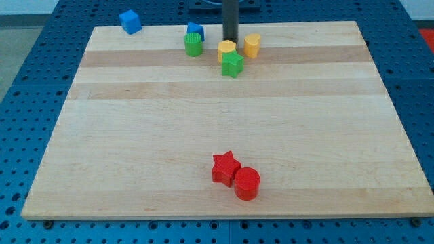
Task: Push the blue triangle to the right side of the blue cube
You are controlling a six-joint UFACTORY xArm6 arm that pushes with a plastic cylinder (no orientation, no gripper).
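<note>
The blue cube sits at the board's top edge, toward the view's left. The blue triangle lies to its right near the top edge, just above a green cylinder and touching it. My tip is down on the board to the right of the blue triangle, a short gap away. It stands just above a yellow block and left of a second yellow block.
A green star lies right below the first yellow block. A red star and a red cylinder sit together near the view's bottom centre. The wooden board rests on a blue perforated table.
</note>
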